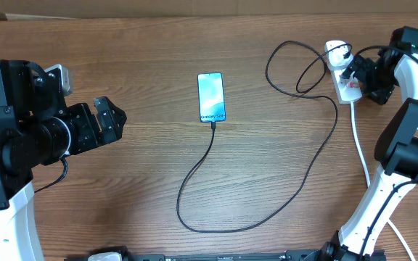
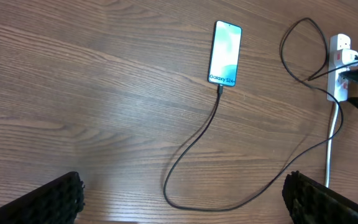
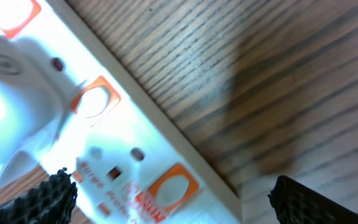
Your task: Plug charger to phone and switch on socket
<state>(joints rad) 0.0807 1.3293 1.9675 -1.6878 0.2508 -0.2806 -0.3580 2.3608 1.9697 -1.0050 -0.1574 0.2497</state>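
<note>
Left hand and right hand agape; phone lengthwise front-to-back, charger at near end

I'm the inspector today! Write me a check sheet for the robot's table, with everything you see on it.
Surface: wooden table, brown grain.
Job's things: phone lies flat, screen lit; socket, a white power strip, sits by the right arm.
Clutter: nothing seen.
Grippers: left gripper open, holding nothing, away from the phone; right gripper open, hovering close over the socket.
Cables: black charger meets the phone's bottom end, loops wide and runs to the socket; thick white cord leaves the socket.
Surroundings: nothing seen.
</note>
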